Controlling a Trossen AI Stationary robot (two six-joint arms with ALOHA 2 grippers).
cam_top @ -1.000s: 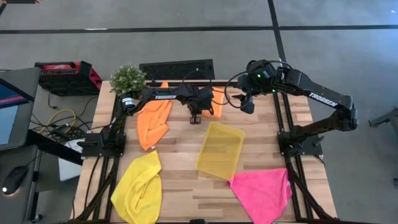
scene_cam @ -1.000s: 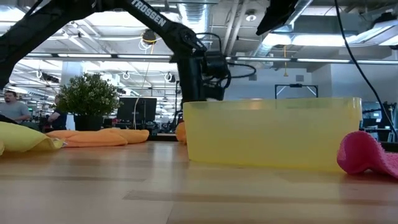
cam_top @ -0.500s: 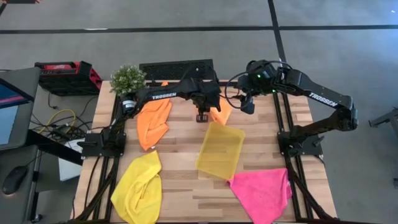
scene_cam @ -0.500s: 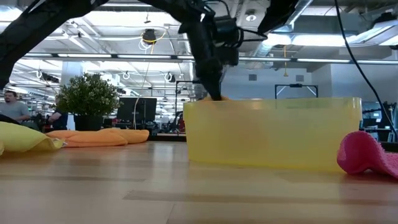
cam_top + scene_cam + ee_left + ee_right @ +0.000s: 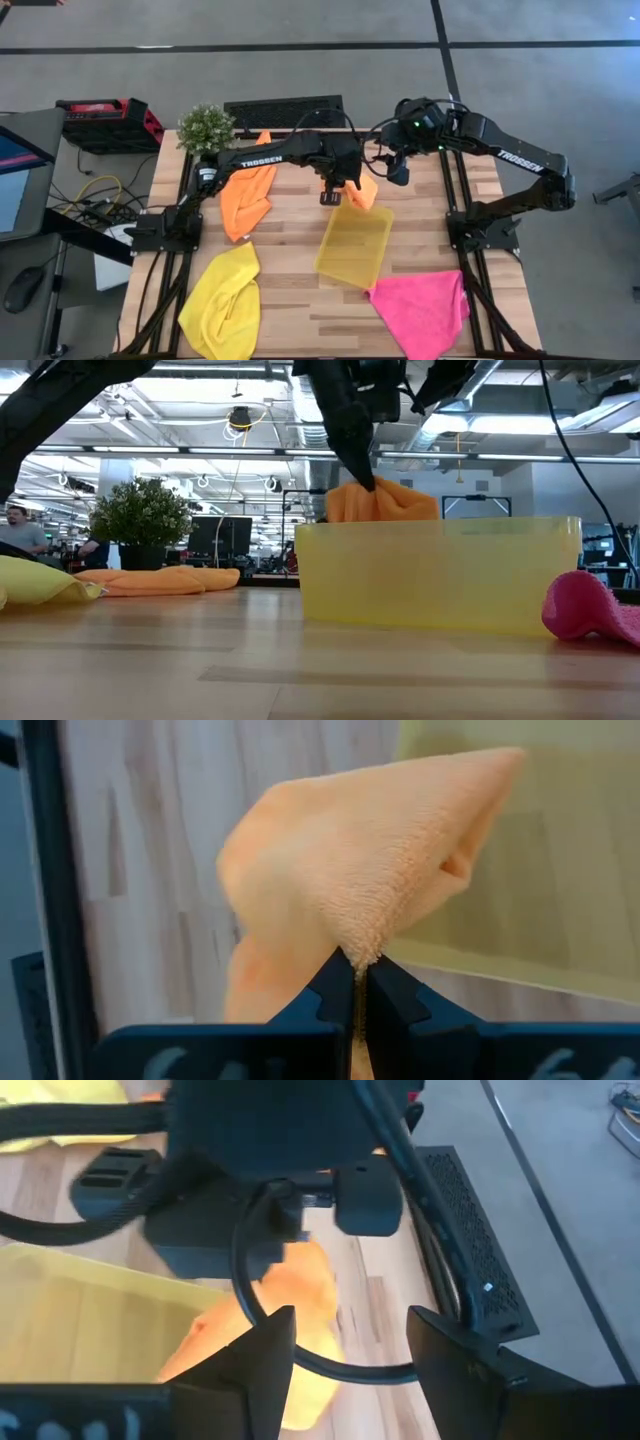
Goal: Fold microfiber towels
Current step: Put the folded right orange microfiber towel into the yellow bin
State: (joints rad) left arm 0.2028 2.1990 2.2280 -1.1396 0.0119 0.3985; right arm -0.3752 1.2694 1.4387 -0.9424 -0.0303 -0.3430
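Note:
My left gripper [image 5: 338, 192] is shut on an orange towel [image 5: 362, 190] just beyond the far edge of the translucent yellow tray [image 5: 355, 240]. In the low view the towel [image 5: 385, 502] shows bunched above the tray's rim [image 5: 440, 525], below the gripper [image 5: 366, 482]. My right gripper [image 5: 397, 170] is open and empty, hovering just to the right of it. A second orange towel [image 5: 248, 195] lies crumpled at the far left. The yellow towel [image 5: 222, 300] lies at the near left and the pink towel [image 5: 422, 308] at the near right. My left gripper pinches a bunched edge of the orange towel [image 5: 366, 952] between its two fingertips [image 5: 335, 982]. The fingers point steeply down from above. The towel hangs in a slack bunch below them [image 5: 390, 505]. Its lower end is hidden behind the tray wall.
A potted plant [image 5: 206, 128] and a black perforated panel [image 5: 285, 110] stand at the table's far edge. The left arm [image 5: 260, 1140] reaches across close in front of my right gripper [image 5: 350, 1360]. Bare wood shows between the tray and the yellow towel.
My left gripper has risen and gone toward the table's right and near edges, up to the tray, shut on the orange towel. The towel, which lay on the table at the far middle, is drawn up into a hanging bunch and carried along.

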